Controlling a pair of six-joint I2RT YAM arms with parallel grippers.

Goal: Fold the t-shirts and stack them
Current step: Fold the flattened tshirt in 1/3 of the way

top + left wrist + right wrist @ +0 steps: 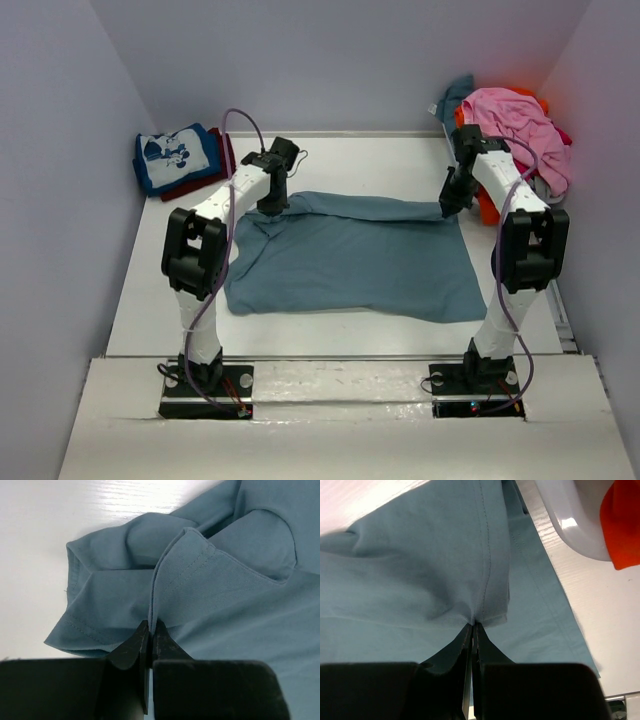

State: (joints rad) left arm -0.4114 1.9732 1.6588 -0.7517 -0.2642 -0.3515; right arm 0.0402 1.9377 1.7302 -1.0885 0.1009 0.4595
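Note:
A plain slate-blue t-shirt (350,260) lies spread across the middle of the table, its far edge lifted. My left gripper (272,207) is shut on the shirt's far left corner; in the left wrist view its tips (150,625) pinch a hemmed fold of the slate-blue cloth (210,590). At the far right corner my right gripper (450,207) is shut on the same shirt, with the tips (473,625) clamping a seam of the cloth (420,565). A folded blue tee with white cartoon print (175,157) rests on a dark red one (196,187) at the back left.
A heap of unfolded tees sits at the back right: pink (520,130) on top, orange (488,205) and teal (460,92) showing beneath. A white container rim (570,525) and orange cloth (622,525) appear in the right wrist view. Walls close in on both sides.

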